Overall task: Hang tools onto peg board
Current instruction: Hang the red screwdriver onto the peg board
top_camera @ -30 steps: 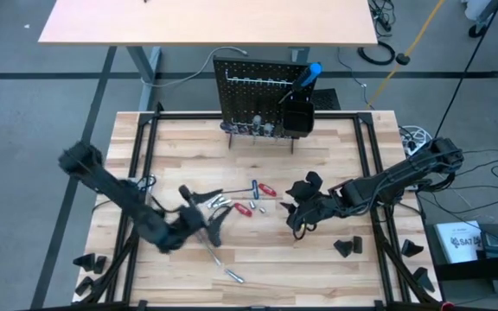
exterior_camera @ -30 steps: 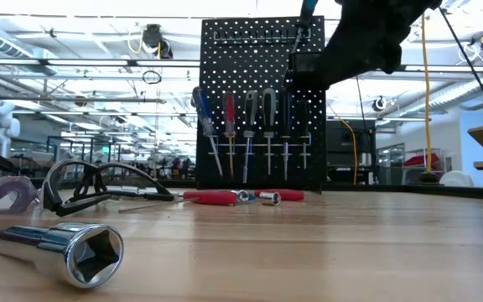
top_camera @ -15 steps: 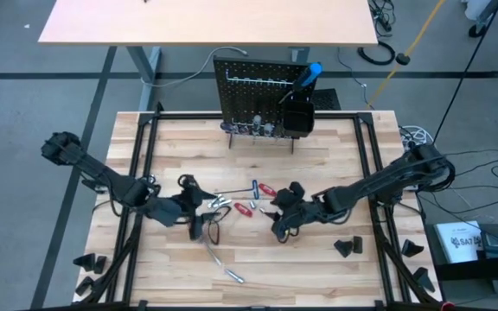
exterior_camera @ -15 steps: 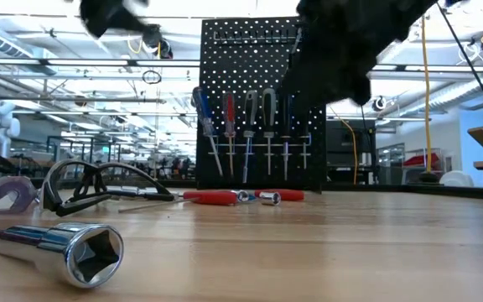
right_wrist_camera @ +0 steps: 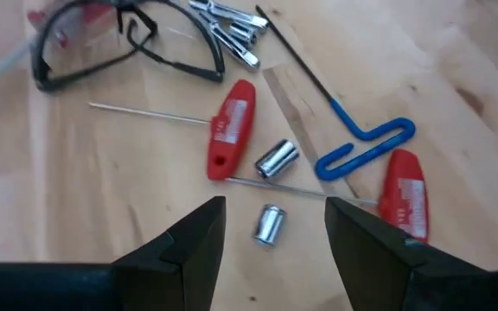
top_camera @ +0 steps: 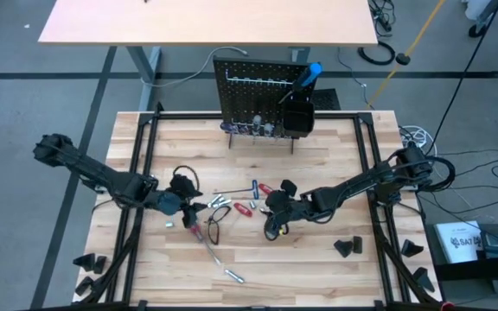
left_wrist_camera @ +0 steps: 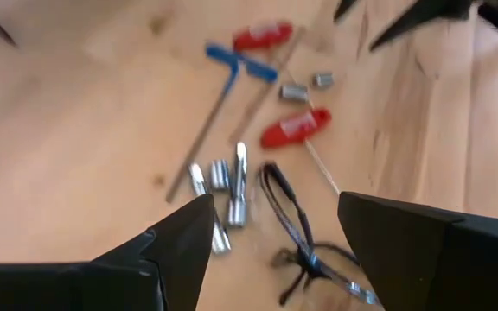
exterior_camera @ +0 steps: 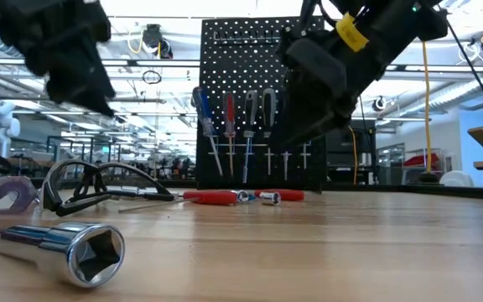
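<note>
High view, pale wooden table (top_camera: 335, 147), grey floor (top_camera: 24, 130), second tabletop (top_camera: 206, 22), left end effector (top_camera: 187, 216) and right end effector (top_camera: 272, 226) both spread, empty.

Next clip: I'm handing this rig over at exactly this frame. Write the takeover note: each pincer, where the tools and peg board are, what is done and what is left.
Left pincer: open, empty, over the table's left-centre beside the black-framed safety glasses.
Right pincer: open, empty, above the loose tools at mid-table.
Upright black perforated peg board: at the table's far edge; several screwdrivers already hang in its row, and a blue-handled tool stands in its black box bin.
Still on the table: three red-handled tools, a blue T-handle hex key, small silver sockets, and a large chrome socket at the near edge.
Left to do: pick these up and hang them.
</note>
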Controlling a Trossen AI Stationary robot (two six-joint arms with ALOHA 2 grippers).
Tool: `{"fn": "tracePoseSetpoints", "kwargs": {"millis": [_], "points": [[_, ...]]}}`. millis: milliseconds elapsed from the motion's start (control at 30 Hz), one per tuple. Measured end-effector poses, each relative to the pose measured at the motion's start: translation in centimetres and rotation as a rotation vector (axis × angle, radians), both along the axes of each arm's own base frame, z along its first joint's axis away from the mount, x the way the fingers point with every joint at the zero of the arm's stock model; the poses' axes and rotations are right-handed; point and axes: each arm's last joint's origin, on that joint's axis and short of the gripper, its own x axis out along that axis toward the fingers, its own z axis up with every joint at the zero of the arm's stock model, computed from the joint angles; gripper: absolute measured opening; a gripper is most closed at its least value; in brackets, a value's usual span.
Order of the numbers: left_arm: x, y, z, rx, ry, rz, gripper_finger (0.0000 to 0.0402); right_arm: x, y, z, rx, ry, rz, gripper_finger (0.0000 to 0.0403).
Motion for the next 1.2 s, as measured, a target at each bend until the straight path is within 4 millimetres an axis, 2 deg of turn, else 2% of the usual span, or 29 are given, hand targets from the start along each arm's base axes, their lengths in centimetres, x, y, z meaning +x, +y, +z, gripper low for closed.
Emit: {"fn": "tracePoseSetpoints", "kwargs": {"millis": [133,267,500,667,900,1067,1200], "points": [[0.4,1.5,-1.3,-0.088,-0.017,0.013,0.0256,-0.1,-0.5,-0.1,-0.057,0.043,0.038,0.0192],[1.3,3.1,-1.2,-0.111,-0.111,0.026,0.0256,-0.6,-0.8,0.7,-0.07,0.059,0.042,0.0192],[3.2,4.6,-0.8,-0.139,-0.258,-0.056,0.0256,-3.5,-1.6,3.3,-0.056,0.154,-0.006,0.0192],[4.4,4.8,-2.2,-0.105,-0.233,-0.073,0.0256,-5.7,-1.8,4.9,-0.031,0.194,-0.065,0.0192],[7.0,5.1,-3.0,-0.044,-0.228,-0.094,0.0256,-8.3,-1.4,5.1,-0.108,0.299,-0.175,0.0192],[9.1,5.0,-2.4,0.07,-0.173,-0.165,0.0256,-8.8,-1.1,5.1,-0.118,0.301,-0.228,0.0192],[10.2,5.3,-2.5,0.201,-0.028,-0.162,0.0256,-8.8,-1.1,5.1,-0.118,0.298,-0.227,0.0192]]}}
